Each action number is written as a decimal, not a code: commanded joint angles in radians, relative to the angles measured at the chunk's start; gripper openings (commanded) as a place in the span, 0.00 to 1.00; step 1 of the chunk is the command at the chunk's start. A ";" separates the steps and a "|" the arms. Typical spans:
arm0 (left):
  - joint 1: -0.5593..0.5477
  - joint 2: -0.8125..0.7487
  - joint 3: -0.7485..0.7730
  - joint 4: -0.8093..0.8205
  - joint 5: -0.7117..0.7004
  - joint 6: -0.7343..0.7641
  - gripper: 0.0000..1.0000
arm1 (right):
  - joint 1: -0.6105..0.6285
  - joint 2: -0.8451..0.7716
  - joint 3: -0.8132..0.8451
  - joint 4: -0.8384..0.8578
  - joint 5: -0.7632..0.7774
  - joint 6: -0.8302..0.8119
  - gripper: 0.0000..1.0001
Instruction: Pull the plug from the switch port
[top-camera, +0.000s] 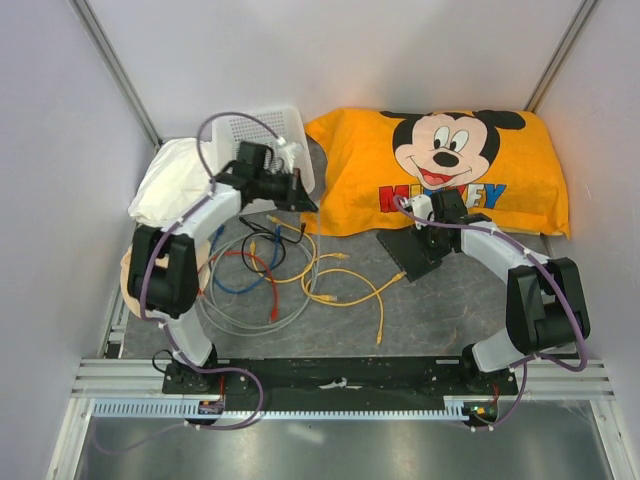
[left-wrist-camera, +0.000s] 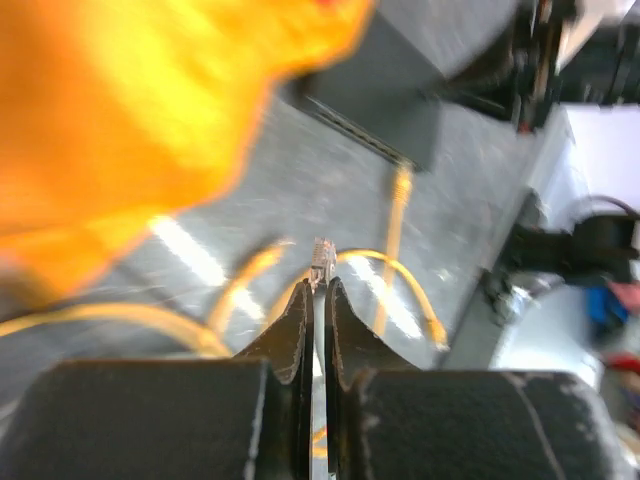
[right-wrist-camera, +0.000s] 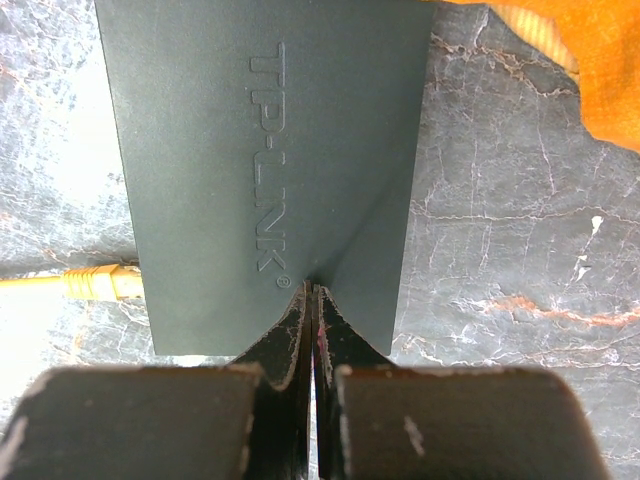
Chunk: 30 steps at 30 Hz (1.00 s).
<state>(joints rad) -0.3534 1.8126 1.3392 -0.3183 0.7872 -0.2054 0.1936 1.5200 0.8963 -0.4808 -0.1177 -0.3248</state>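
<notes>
The black TP-Link switch (top-camera: 410, 255) lies flat on the grey table and fills the right wrist view (right-wrist-camera: 270, 150). A yellow plug (right-wrist-camera: 100, 283) sits in a port on its left edge; it also shows in the top view (top-camera: 400, 276) and the left wrist view (left-wrist-camera: 400, 185). My right gripper (right-wrist-camera: 315, 292) is shut, with its tips resting on the switch's top (top-camera: 432, 238). My left gripper (left-wrist-camera: 320, 285) is shut on a clear plug (left-wrist-camera: 322, 258) of a grey cable. It holds this plug above the table, away from the switch, near the basket (top-camera: 298, 195).
An orange Mickey pillow (top-camera: 450, 170) lies behind the switch. A white basket (top-camera: 265, 135) and a white cloth (top-camera: 170, 185) are at the back left. A tangle of red, blue, grey, black and yellow cables (top-camera: 260, 270) lies between the arms.
</notes>
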 joint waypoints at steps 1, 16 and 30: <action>0.143 -0.088 0.101 -0.197 -0.086 0.257 0.02 | -0.002 0.023 0.042 -0.048 -0.003 0.021 0.00; 0.399 -0.145 0.158 -0.251 -0.339 0.245 0.02 | -0.002 0.054 0.191 -0.140 0.001 -0.019 0.00; 0.387 -0.404 -0.068 -0.326 -0.107 0.425 0.20 | -0.003 0.052 0.234 -0.121 -0.099 0.089 0.03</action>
<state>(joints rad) 0.0536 1.5204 1.2812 -0.6373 0.4572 0.1143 0.1932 1.5841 1.0817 -0.6262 -0.1787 -0.2729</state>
